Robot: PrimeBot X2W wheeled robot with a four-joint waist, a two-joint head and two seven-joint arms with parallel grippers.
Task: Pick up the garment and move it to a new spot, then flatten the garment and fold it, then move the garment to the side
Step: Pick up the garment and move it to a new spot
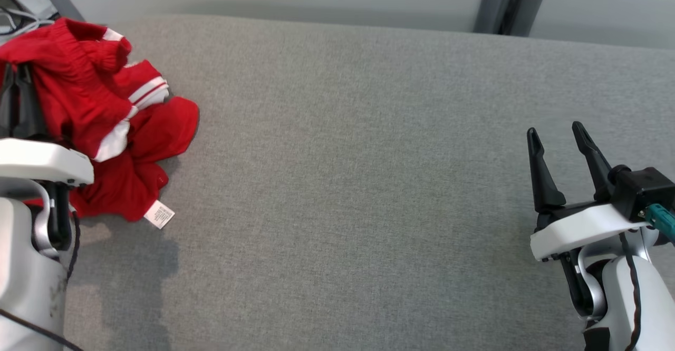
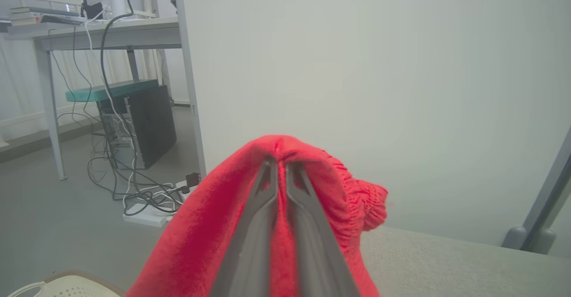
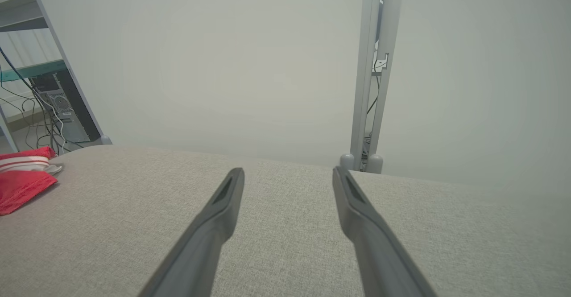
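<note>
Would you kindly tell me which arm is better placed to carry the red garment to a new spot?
Left: the left tool is shut on the garment; the right tool stands open, far off.

I am finding nothing readable, since the white tag (image 1: 159, 215) on the red garment (image 1: 153, 135) is showing only tiny, illegible print.

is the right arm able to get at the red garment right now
Probably, with a long reach: no obstacle shows on the grey surface between the open right claw and the garment.
</note>
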